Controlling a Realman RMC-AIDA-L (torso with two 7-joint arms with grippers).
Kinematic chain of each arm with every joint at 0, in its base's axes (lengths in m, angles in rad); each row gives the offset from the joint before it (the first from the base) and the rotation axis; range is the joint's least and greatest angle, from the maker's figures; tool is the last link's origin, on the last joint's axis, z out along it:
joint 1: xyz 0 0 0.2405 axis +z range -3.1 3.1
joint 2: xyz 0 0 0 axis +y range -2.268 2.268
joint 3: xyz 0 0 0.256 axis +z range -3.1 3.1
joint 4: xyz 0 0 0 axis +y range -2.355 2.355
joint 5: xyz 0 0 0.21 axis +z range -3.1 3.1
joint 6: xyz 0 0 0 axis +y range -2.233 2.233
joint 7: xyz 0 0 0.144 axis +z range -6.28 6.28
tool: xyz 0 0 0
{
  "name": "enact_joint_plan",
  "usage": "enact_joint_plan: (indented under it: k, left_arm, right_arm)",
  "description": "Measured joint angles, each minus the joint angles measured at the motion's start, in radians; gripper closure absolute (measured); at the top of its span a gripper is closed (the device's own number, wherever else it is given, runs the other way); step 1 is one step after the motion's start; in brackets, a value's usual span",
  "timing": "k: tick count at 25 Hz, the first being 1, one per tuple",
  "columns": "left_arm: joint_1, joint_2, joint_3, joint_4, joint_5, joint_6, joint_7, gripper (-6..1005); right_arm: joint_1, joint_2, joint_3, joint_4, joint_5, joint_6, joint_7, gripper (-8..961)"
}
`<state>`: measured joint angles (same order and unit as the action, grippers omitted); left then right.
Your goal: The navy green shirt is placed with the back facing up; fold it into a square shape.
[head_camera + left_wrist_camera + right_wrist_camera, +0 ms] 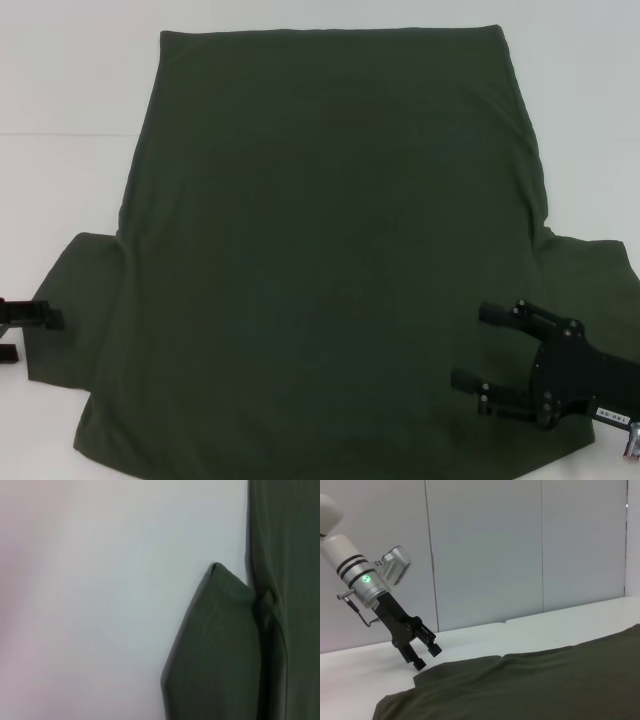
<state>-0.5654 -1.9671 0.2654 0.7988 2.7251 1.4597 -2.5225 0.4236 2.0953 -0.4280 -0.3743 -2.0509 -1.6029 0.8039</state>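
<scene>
The navy green shirt lies spread flat on the white table, plain back up, both short sleeves out to the sides. My right gripper is open and low over the shirt's near right part, beside the right sleeve, fingers pointing toward the middle. My left gripper is open at the table's left edge, one fingertip over the left sleeve's outer edge. The left wrist view shows that sleeve and the shirt's body. The right wrist view shows the shirt and the left gripper hovering by its far edge.
The white table surrounds the shirt on the left, right and far sides. A pale panelled wall stands behind the table in the right wrist view. The shirt's near hem reaches the bottom edge of the head view.
</scene>
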Motion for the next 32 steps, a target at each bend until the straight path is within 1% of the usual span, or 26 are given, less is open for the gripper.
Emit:
enact_joint_plan:
  k: [23, 32]
  left_arm:
    - [0.001, -0.002, 0.011, -0.002, 0.018, -0.012, -0.004, 99]
    - [-0.007, -0.002, 0.012, -0.025, 0.013, -0.012, -0.005, 99]
  right_arm:
    - [0.001, 0.0, 0.0, 0.0, 0.0, -0.005, 0.0, 41]
    - [0.001, 0.0, 0.0, 0.0, 0.0, -0.005, 0.0, 41]
